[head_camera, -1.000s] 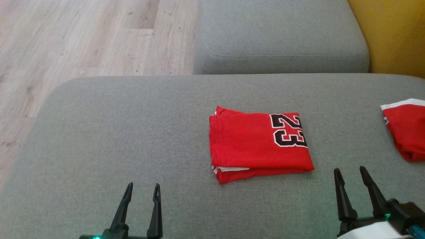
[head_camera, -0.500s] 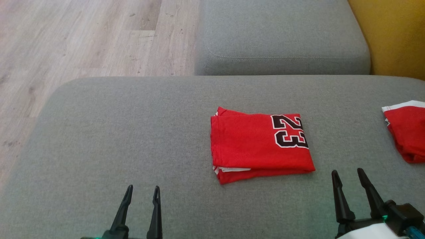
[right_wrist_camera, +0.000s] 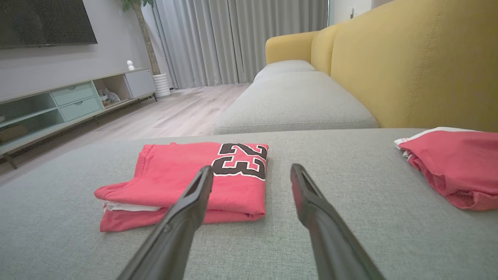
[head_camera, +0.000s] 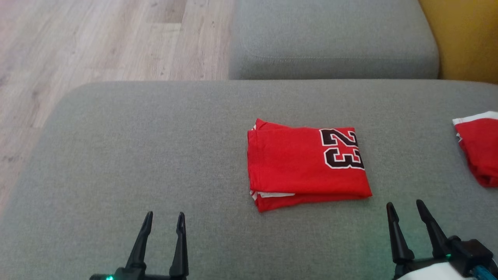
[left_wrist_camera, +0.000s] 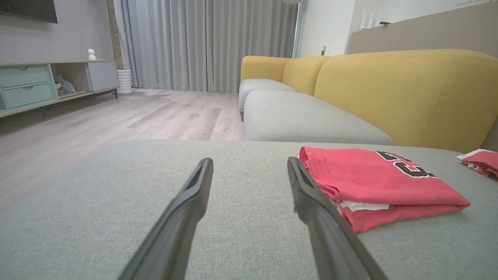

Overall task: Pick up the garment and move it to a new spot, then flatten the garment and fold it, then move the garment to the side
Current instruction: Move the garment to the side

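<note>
Head view, folded garment (head_camera: 299, 163), woven cushion (head_camera: 136, 155)

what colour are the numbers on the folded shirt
Black with white outlines, on the red folded shirt; clearest in the head view.

Red jersey (head_camera: 307, 165), black "23" facing up, lies folded into a flat rectangle on grey cushion (head_camera: 155, 155).

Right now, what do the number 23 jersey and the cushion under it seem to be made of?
Jersey: thin, soft knit fabric, perhaps polyester, matte; it folds flat with limp edges. Cushion: coarse woven upholstery, matte grey; a flecked weave shows.
</note>
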